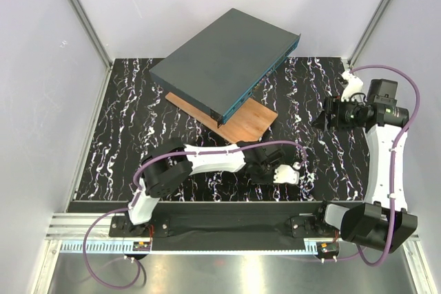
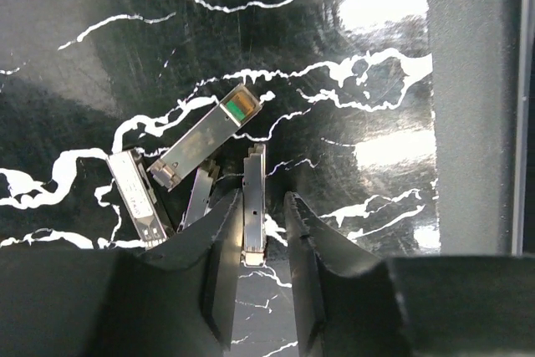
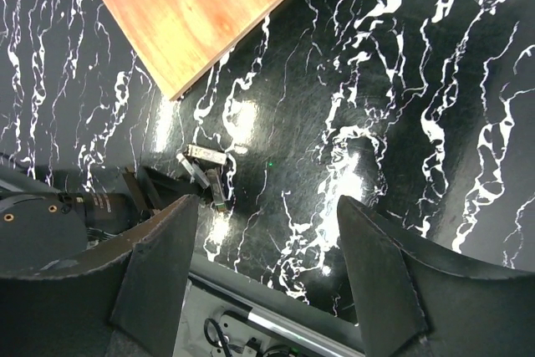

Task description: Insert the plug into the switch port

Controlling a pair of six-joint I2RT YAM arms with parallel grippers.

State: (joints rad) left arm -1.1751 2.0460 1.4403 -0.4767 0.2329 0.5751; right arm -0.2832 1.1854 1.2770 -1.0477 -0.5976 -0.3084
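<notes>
Top external view: one switch (image 1: 220, 60), with one wooden board (image 1: 241, 120) showing from under its near edge, lies well apart from the left gripper (image 1: 279, 171), far ahead of its jaws. One right gripper (image 1: 325, 113) hangs off to the side. Left wrist view: four plugs on the black table (image 2: 376, 39). One plug (image 2: 253, 177) stands on edge between the jaws; three lie just left of the jaws, among them the green-ended plug (image 2: 209, 135). The jaws are narrowly apart, with a gap on the plug's right side, so it is not clamped. Handling advice: centre the jaws on the plug's long flat sides, close squarely so it cannot tip, keep the left finger off the neighbours, and lift straight. Right wrist view: jaws wide apart, nothing between them. The plug cluster (image 3: 205, 165) lies ahead and left of them.
</notes>
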